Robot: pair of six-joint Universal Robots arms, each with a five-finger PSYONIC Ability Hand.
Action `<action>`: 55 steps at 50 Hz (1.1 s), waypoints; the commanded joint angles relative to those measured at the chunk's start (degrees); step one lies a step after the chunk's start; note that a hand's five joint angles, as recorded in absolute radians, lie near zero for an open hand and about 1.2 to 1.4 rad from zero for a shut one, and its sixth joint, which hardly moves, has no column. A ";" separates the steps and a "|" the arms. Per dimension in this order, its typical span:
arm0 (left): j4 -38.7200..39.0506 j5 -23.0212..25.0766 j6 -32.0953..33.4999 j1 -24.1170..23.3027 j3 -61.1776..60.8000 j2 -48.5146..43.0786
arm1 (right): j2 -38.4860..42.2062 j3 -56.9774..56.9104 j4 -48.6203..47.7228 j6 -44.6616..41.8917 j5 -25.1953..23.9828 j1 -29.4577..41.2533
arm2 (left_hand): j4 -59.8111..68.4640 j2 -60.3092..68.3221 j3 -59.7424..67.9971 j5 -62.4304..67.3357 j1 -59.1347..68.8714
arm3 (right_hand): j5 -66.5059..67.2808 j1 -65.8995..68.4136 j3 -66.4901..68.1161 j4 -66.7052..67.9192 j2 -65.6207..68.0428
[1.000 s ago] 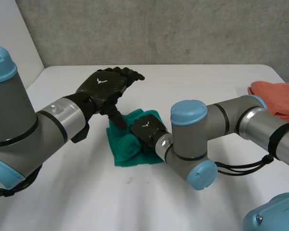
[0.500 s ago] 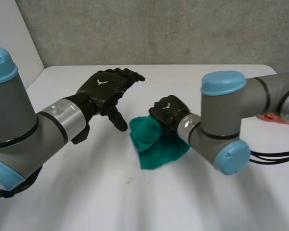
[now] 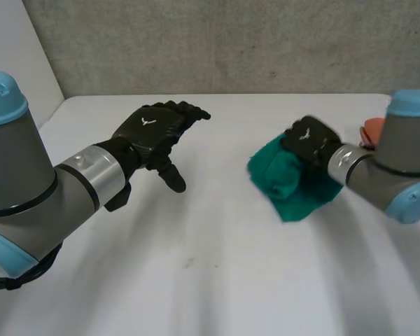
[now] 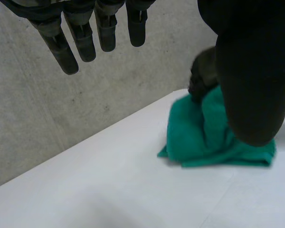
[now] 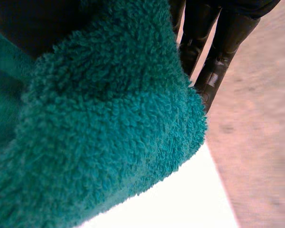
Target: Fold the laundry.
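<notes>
Towel of green colour [image 3: 283, 185] was held bunched above the white table [image 3: 210, 273], on the robot's right side, near an orange cloth [image 3: 369, 131]. The right hand [image 3: 309, 140] held the far part of the towel with its fingers curled into the fabric. In the right wrist view the towel [image 5: 99, 133] was pinched between the fingers [image 5: 218, 52] and the thumb. The left hand [image 3: 152, 129] hovered above the table, well apart from the towel, with fingers loosely spread and holding nothing. In the left wrist view its fingers [image 4: 80, 40] hung relaxed, with the towel [image 4: 199, 137] beyond them.
</notes>
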 commanded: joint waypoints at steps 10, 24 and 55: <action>0.00 -0.23 -1.41 0.14 -0.13 -2.05 | 9.51 -27.30 -2.39 -1.18 -9.35 -18.18 | -1.51 -1.50 -1.78 -2.54 -0.95 | 15.25 26.90 14.68 13.05 13.69; 0.00 -0.23 -1.59 1.37 -0.30 -2.05 | 23.57 -37.06 -2.04 3.13 -10.40 -32.33 | -1.34 -1.33 -1.61 -2.37 -0.79 | 14.81 26.46 14.23 12.61 13.25; 0.00 -0.23 -1.59 1.20 -0.22 -1.52 | 1.09 -13.52 11.48 15.79 -9.36 -34.19 | -1.51 -1.50 -1.78 -2.53 -0.95 | -54.75 -43.10 -55.32 -56.95 -56.31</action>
